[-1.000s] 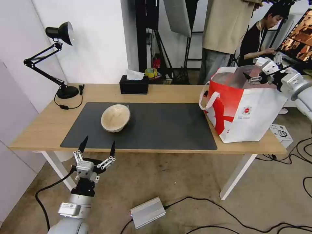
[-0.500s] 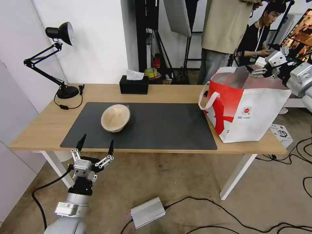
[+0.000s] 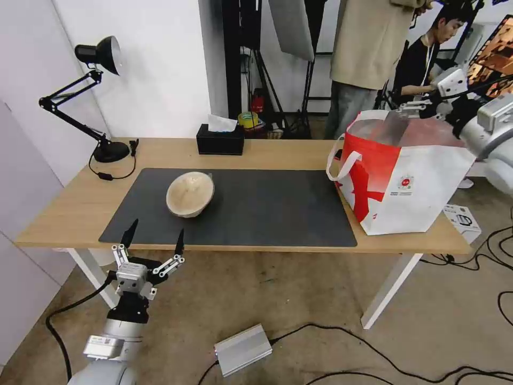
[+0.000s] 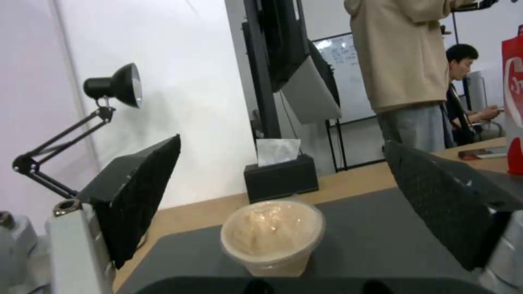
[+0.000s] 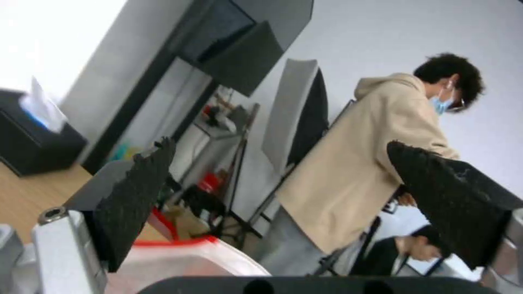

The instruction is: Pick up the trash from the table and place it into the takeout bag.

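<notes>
Jaws of both grippers are standing apart, gripping nothing. Left gripper (image 3: 153, 240) is hovering in front of the near edge of the long light-wood counter (image 3: 69, 206), low, its two black pointed fingers (image 3: 130, 233) aiming up toward the counter edge. In the left wrist view the left gripper (image 4: 283, 192) is framing the beige pulp bowl (image 4: 272, 234) between its spread fingers, with clear space on either side of the bowl.

Beige pulp bowl (image 3: 189, 193) is standing upright on the large dark grey mat (image 3: 267, 208), in the mat's left half, mouth facing up. It is sitting well apart from the left gripper.

Right gripper (image 3: 414, 106) is hanging above the far right rim of the large white takeout bag with the red brush-stroke print (image 3: 398, 176), fingers pointing left over the bag's open mouth. In the right wrist view the right gripper (image 5: 280, 183) is showing a red-and-white bag edge (image 5: 185, 255) below it.

Takeout bag is standing upright at the right end of the counter, partly on the mat's right edge, white strap handle (image 3: 342, 160) drooping on its left side. Contents of the bag cannot be made out.

Black tissue box (image 3: 220, 140) is sitting at the back edge of the counter; black articulated desk lamp (image 3: 88, 96) is standing at the back left corner.
</notes>
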